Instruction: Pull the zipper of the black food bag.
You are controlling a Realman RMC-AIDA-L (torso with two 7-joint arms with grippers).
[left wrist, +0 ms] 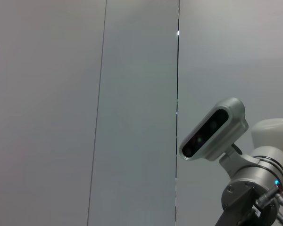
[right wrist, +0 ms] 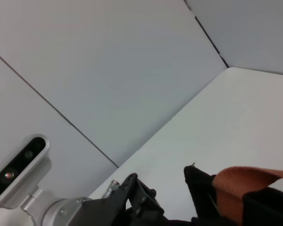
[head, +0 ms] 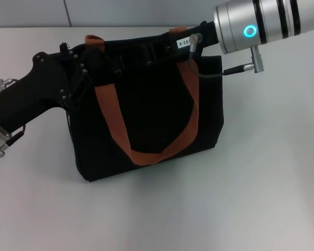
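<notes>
Bag status: the large square black fabric food bag stands upright near the middle of the white table, front face toward the robot, leaning slightly. One rust-brown webbing handle hangs down the front in a U; a second brown handle pokes up at the far-left top corner.

The left gripper, black and angular, comes in from the left and sits on the bag's top edge at the left end, right by that far handle loop. Its fingertips are lost against the black fabric, so I cannot tell whether the claw is apart or clamped.

The right gripper reaches in from the far right, silver forearm with a lit cyan ring behind it, and its black body lies along the top edge, right half. Same problem: black on black, so finger state is not readable.

The small silver zipper pull cannot be made out in any view; both grippers cover the top edge where the zip line runs.

In the way: a grey cable from the right arm drapes over the bag's top-right corner, crossing the brown handle.

Left wrist view shows only grey wall panels and the right arm's wrist camera. Right wrist view shows the left arm's camera beside the bag's corner.
</notes>
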